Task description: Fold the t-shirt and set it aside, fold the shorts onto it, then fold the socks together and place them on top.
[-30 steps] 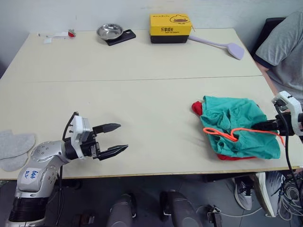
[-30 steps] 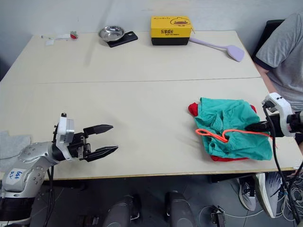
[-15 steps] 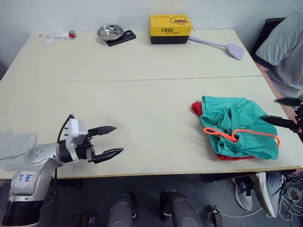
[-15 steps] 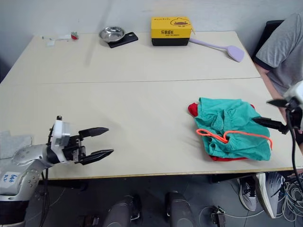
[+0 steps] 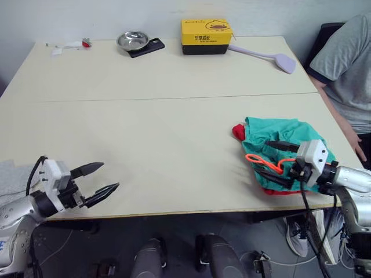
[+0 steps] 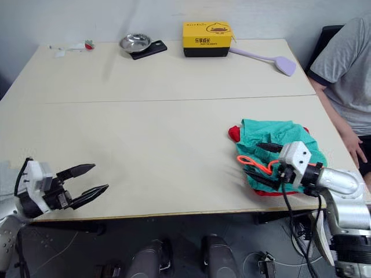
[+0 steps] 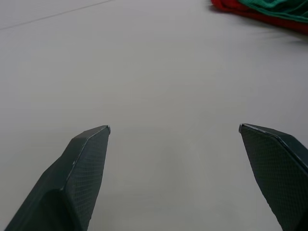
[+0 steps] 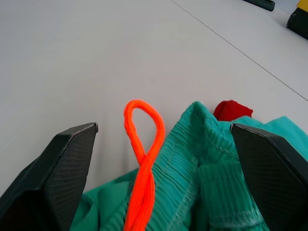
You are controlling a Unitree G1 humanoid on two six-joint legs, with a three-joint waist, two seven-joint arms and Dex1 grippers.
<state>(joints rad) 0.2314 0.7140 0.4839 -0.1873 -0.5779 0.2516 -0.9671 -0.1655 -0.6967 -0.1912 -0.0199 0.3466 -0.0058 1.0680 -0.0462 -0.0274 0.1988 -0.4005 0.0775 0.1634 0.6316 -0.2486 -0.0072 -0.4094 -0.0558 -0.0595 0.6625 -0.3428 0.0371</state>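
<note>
I judge shirt and shorts done: the shorts (image 5: pixel 288 153) lie on the t-shirt (image 5: pixel 239 131), my right claw (image 5: pixel 277 162) wide over them. Socks (image 5: pixel 10 174) remain, beside my wide, empty left claw (image 5: pixel 97 179).

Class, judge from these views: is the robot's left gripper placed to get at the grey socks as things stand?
Probably yes. The open left gripper hovers at the table's near-left edge, the socks lie just beside its arm, nothing lies between; it would need to turn back toward them.

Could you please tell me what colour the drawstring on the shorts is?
The drawstring is bright orange, clearest in the right wrist view, looped on the teal-green shorts.
</note>
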